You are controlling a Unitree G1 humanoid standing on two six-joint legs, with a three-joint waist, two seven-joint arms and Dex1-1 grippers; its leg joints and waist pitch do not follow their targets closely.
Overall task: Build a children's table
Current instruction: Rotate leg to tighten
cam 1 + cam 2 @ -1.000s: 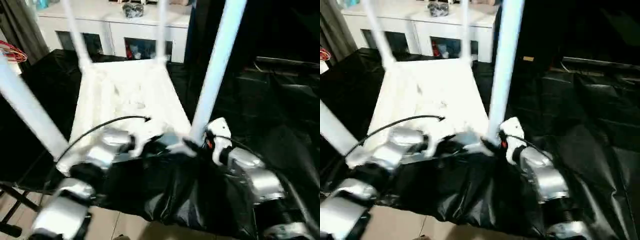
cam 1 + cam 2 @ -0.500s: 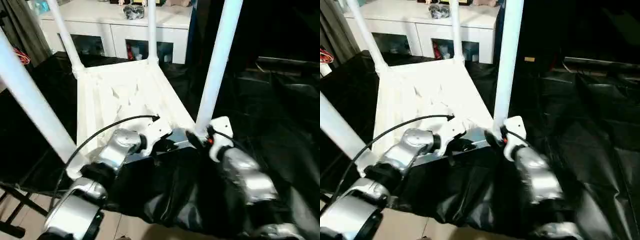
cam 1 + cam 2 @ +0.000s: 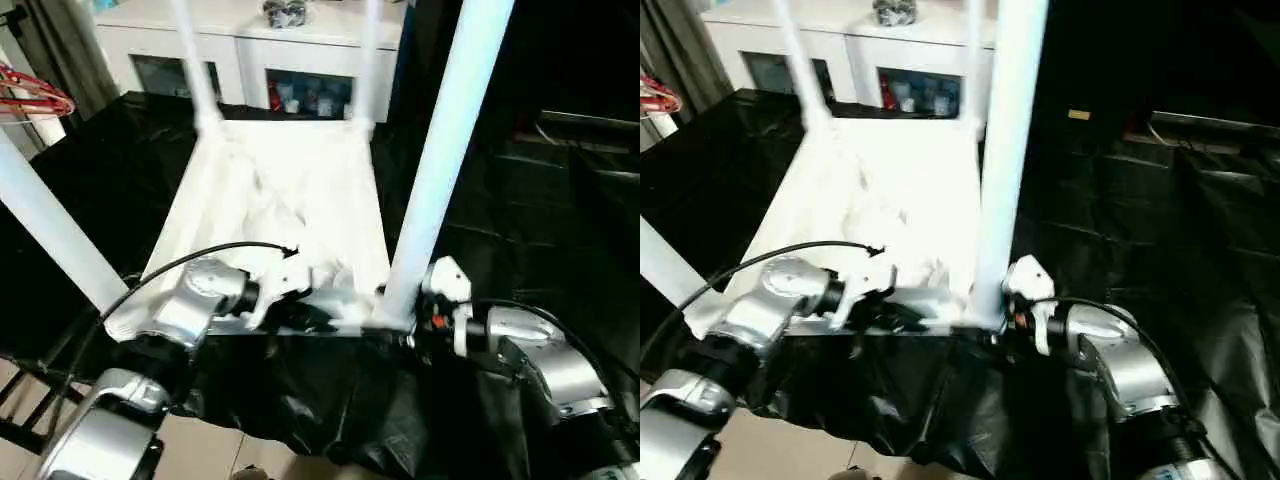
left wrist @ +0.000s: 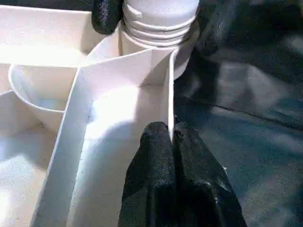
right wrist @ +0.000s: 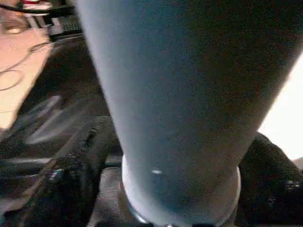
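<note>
Now the left claw (image 4: 171, 137) is pinching the upturned tabletop's (image 3: 290, 190) near rim, while the right claw's (image 3: 405, 325) fingers (image 5: 92, 156) are clasping the leg (image 3: 440, 150) standing between them.

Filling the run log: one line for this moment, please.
stage: leg fitting | table top: upside down on black sheet | left gripper: shut on edge rib | right gripper: around near-right leg base | legs: four upright

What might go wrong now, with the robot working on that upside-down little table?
The left gripper pinches only a thin rib at the table top's edge, so it may slip. The right gripper straddles the near leg at its base; a sideways push could loosen it. The top lies on slick black sheeting and may slide.
</note>
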